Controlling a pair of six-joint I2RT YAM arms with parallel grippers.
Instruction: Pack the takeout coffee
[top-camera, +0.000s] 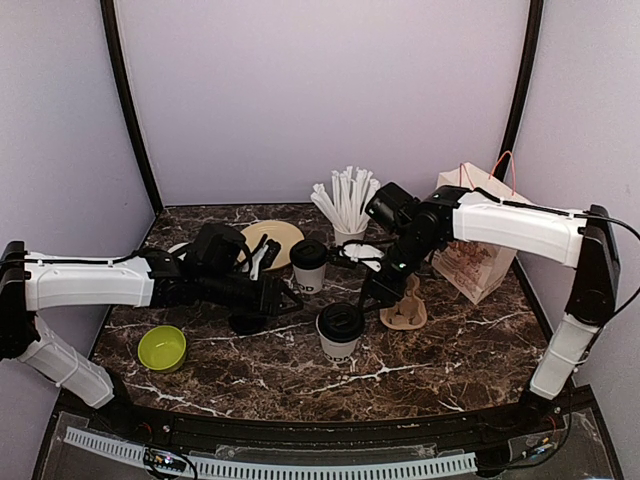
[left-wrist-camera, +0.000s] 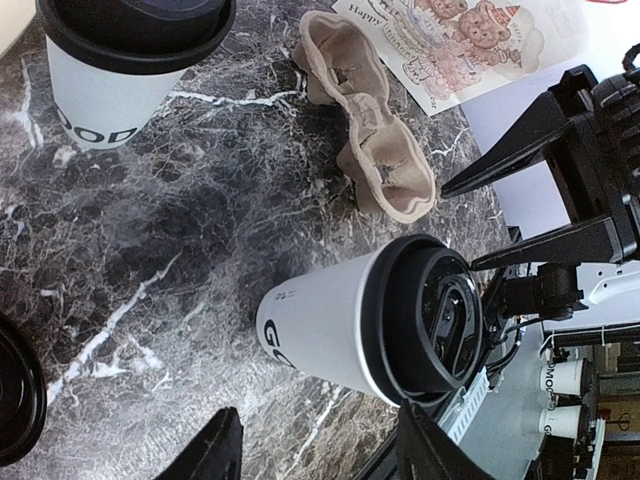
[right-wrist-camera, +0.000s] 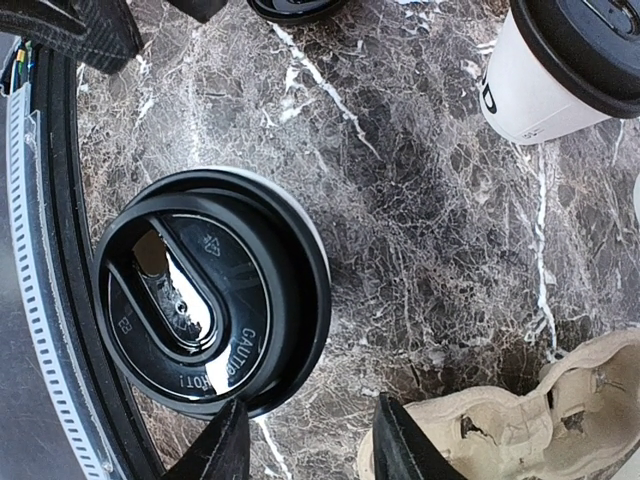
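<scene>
The right hand (right-wrist-camera: 310, 425) hangs part-open and empty, above and just beside the near takeout coffee (right-wrist-camera: 215, 290). This cup stands upright on the bench (right-wrist-camera: 420, 200), lid up, long axis vertical. The left hand (left-wrist-camera: 318, 445), likewise parted and empty, faces it. This looks like the reach: next, centre over the cup, straddle it, close, and lift toward the cardboard carrier (right-wrist-camera: 520, 420). A second cup (right-wrist-camera: 560, 60) stands beyond.

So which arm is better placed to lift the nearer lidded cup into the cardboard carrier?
Probably the right. The right claw, open, hangs just beside the nearer cup, with the cardboard carrier on its other side. The left claw, also open, stands farther from the carrier.
</scene>
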